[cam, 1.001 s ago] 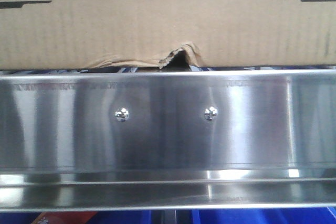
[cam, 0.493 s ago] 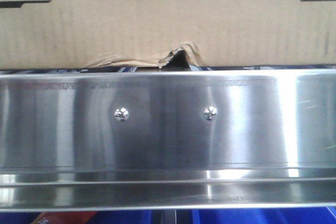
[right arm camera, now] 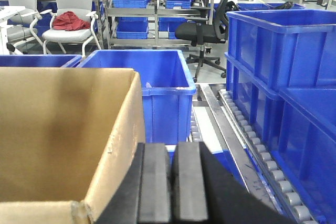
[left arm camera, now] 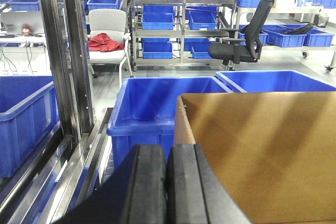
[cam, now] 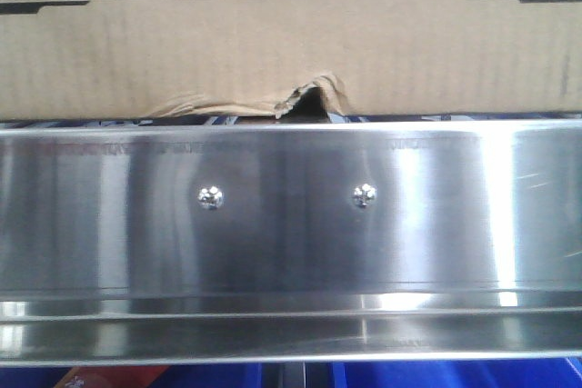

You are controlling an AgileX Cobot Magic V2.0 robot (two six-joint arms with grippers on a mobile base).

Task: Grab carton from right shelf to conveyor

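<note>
The carton (left arm camera: pixel 262 156) was found on the right shelf (cam: pixel 291 224), between the claws: at lower right beside the left claw (left arm camera: pixel 167 182), at lower left beside the right claw (right arm camera: pixel 171 182). Both were closed tight, nothing held

Nothing here that I can read. The carton (cam: pixel 273 52) shows only plain brown board, and a faint row of marks (cam: pixel 118 146) along the top edge of the right shelf (cam: pixel 291 243) is too smeared to make out.
</note>
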